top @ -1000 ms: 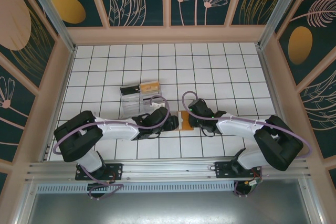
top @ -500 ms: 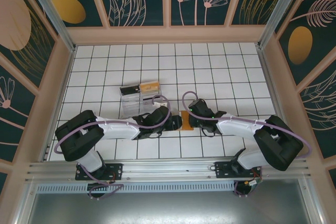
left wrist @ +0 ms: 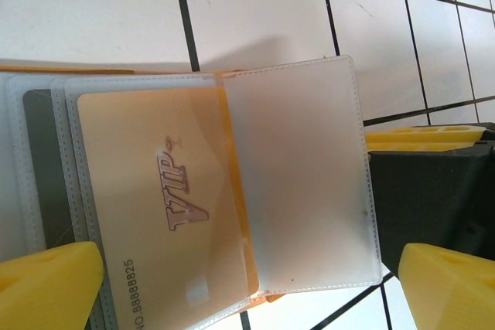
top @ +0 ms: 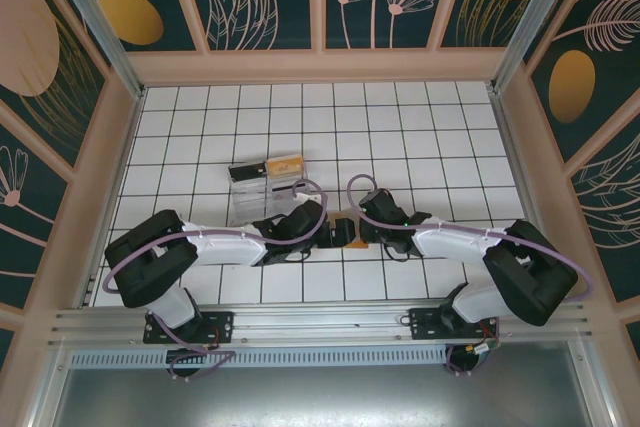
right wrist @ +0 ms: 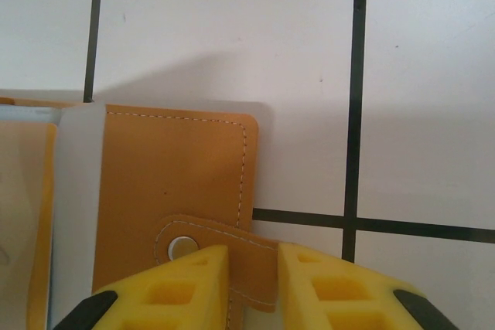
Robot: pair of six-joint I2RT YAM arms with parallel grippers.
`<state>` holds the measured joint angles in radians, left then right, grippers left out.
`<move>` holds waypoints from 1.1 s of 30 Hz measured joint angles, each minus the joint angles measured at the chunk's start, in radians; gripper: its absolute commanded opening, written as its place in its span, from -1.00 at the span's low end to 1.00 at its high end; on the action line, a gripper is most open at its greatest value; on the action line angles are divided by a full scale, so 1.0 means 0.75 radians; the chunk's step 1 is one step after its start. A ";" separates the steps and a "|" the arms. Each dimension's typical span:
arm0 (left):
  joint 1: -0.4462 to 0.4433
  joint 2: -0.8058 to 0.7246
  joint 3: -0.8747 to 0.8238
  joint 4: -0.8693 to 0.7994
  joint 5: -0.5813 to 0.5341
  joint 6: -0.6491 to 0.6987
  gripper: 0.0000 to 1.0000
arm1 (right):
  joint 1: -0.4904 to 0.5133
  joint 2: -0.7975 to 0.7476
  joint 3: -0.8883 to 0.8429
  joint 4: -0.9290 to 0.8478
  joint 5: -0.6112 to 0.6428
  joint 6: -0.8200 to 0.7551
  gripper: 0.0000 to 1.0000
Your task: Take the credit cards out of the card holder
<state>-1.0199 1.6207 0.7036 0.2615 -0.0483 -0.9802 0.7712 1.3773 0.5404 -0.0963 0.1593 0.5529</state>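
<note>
Change: left fingers (left wrist: pixel 46 287) now spread wider.
Right fingers (right wrist: pixel 178 284): pinching card holder (right wrist: pixel 178 183) strap.
Sleeve (left wrist: pixel 302 183): gold card (left wrist: pixel 155 199) inside.
Bench (top: pixel 400 127): clear tray (top: pixel 255 197) at ten o'clock.

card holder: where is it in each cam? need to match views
Top external: card holder centre, between the two arms.
Left wrist: card holder centre-left, clear sleeves open.
Right wrist: card holder lower left, tab in right claw.
Shared landmark: black grid lines of the table.

Orange card holder (right wrist: pixel 170 183) open, gold VIP card (left wrist: pixel 155 214) sleeved
</note>
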 measured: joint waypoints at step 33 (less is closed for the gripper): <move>0.075 -0.150 -0.131 -0.175 -0.226 0.035 -0.30 | -0.040 -0.207 -0.014 0.235 -0.421 0.158 -0.62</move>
<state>-0.9638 1.5085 0.6056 0.1303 -0.2176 -0.9539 0.7410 1.2224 0.5301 0.0803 -0.1562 0.6712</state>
